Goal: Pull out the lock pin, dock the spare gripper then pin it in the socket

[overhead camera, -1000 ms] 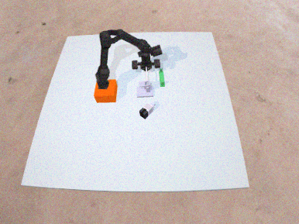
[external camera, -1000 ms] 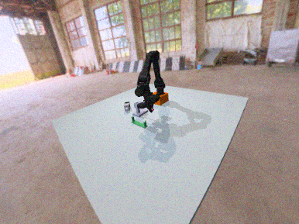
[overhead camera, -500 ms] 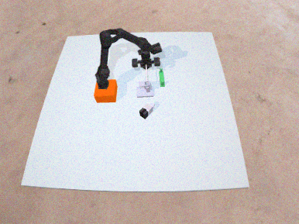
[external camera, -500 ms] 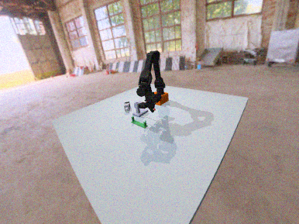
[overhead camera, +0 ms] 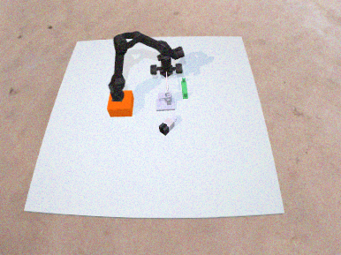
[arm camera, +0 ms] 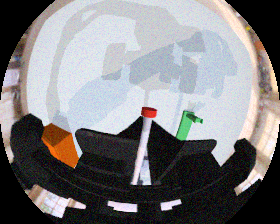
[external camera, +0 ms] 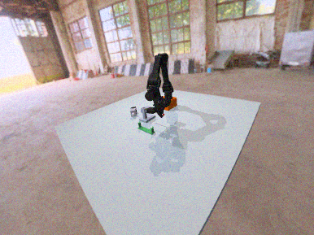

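The lock pin, with a pale shaft (overhead camera: 167, 84) (arm camera: 142, 147) and a red head (arm camera: 149, 112) (external camera: 163, 115), is in my gripper (overhead camera: 166, 73) (arm camera: 144, 119), which is shut on it. In the top view the shaft runs from the fingers toward the mount (overhead camera: 160, 108) (external camera: 149, 120), a pale plate with an upright socket (overhead camera: 168, 97) (external camera: 143, 113). I cannot tell whether the pin's tip is inside the socket or clear of it. The spare gripper (overhead camera: 165, 128) (external camera: 133, 111), black with a pale part, stands apart from the mount, on the side away from my arm's hand.
A green holder (overhead camera: 185, 88) (external camera: 146, 129) (arm camera: 185, 127) with two raised ends lies beside the mount, close to my gripper. The arm's base stands at an orange block (overhead camera: 120, 105) (external camera: 172, 102) (arm camera: 61, 145). All are on a large pale mat (overhead camera: 146, 176) (external camera: 118, 178).
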Robot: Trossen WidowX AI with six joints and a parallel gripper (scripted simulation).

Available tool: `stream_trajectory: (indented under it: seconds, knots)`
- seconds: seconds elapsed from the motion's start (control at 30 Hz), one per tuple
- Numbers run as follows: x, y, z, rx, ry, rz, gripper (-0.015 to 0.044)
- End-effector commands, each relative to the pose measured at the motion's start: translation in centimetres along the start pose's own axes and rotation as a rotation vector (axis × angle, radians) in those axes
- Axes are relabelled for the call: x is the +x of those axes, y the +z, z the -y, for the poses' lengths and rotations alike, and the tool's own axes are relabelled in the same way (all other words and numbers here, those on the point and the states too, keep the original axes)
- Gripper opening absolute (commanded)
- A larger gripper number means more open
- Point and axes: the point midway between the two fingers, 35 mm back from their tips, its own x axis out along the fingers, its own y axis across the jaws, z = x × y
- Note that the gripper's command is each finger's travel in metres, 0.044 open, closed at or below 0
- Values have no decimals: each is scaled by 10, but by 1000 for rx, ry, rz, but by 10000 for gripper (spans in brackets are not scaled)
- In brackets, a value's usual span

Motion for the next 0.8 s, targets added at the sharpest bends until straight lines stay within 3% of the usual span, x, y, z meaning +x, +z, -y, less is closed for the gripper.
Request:
stream_trajectory:
  seconds: [0.0, 0.37, 0.77]
  knots:
    - [-7, 1, 1, 0, -3, 0, 0]
    - [-27, 3, -2, 2, 9, -4, 0]
    - [-23, 8, 11, 3, 10, -4, 0]
